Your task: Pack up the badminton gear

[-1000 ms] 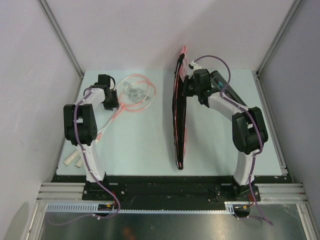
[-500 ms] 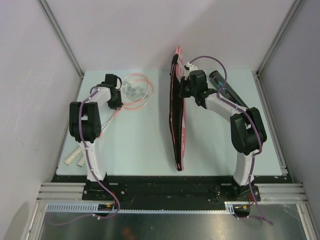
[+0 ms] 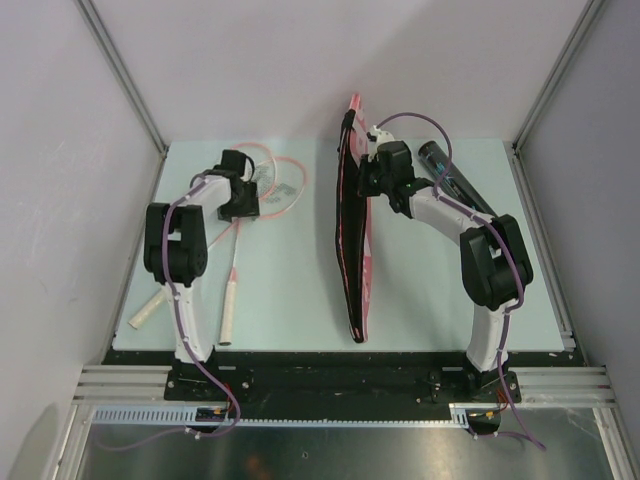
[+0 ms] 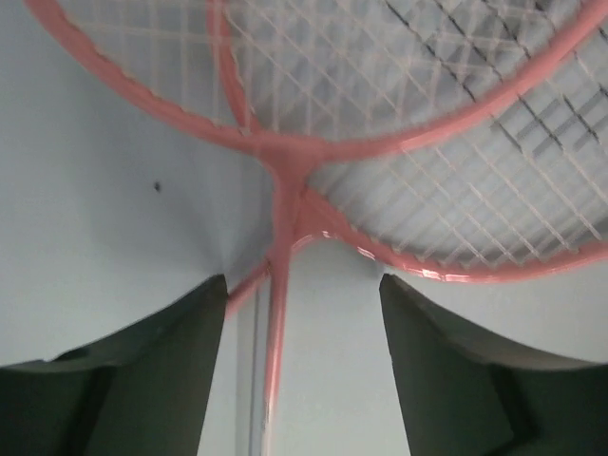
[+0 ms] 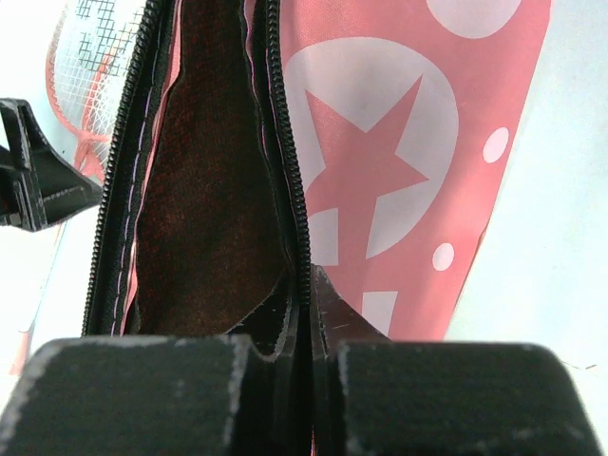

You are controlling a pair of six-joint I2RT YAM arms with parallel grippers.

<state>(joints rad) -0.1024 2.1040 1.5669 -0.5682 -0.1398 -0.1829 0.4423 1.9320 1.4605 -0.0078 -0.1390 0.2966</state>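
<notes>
Two pink-framed rackets lie with overlapping heads [image 3: 275, 175] at the back left; their heads fill the left wrist view [image 4: 285, 152]. My left gripper [image 3: 243, 200] is open over their throats, with one pink shaft [image 4: 275, 332] between its fingers, close to the left finger [image 4: 190, 361]. One white handle [image 3: 228, 310] points to the front, the other [image 3: 145, 315] to the front left. My right gripper [image 3: 368, 180] is shut on the zipper edge [image 5: 302, 237] of the pink racket cover [image 3: 352, 260], holding it on edge with the dark inside [image 5: 209, 190] open. No shuttlecocks show.
A long black tube [image 3: 450, 172] lies at the back right behind my right arm. Grey walls and metal posts close in the pale table [image 3: 290, 290] on three sides. My left gripper [image 5: 38, 190] shows at the left edge of the right wrist view.
My left gripper moved right, and one racket swung with it so its white handle now points to the front. My right gripper shifted the cover slightly left.
</notes>
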